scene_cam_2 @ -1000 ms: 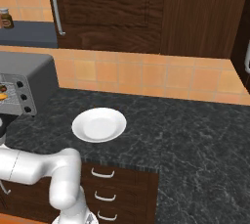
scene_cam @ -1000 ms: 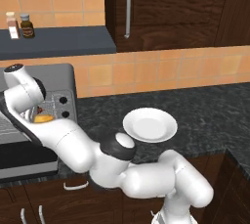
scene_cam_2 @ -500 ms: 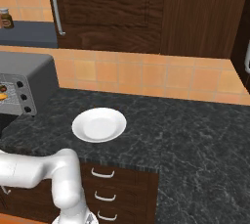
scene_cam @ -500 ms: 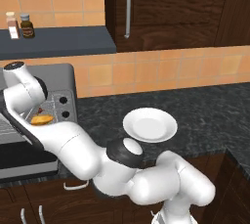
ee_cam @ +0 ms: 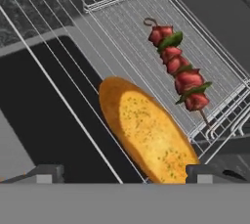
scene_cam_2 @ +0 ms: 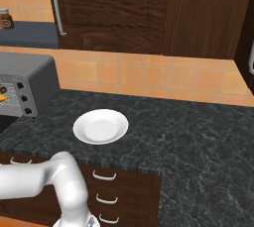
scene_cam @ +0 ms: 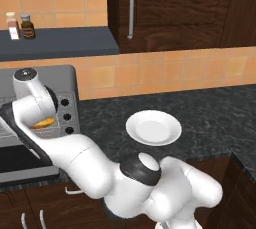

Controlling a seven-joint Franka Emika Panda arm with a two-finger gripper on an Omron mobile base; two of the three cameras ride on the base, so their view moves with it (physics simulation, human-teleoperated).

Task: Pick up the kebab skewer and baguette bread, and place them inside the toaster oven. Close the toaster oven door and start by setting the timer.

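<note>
Baguette bread (ee_cam: 146,135), oval, golden, on wire rack (ee_cam: 127,17)

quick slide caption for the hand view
Open gripper above the baguette bread and kebab skewer lying side by side on the toaster oven's wire rack.

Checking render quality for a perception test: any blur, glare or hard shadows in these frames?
Hand view: sharp, flat lighting, no glare; baguette bread and kebab skewer crisp on the wire rack, bread partly hidden by the gripper. Left base view: soft shading, arm blocks much of the toaster oven. Right base view: white plate evenly lit, faint shadow only.
</note>
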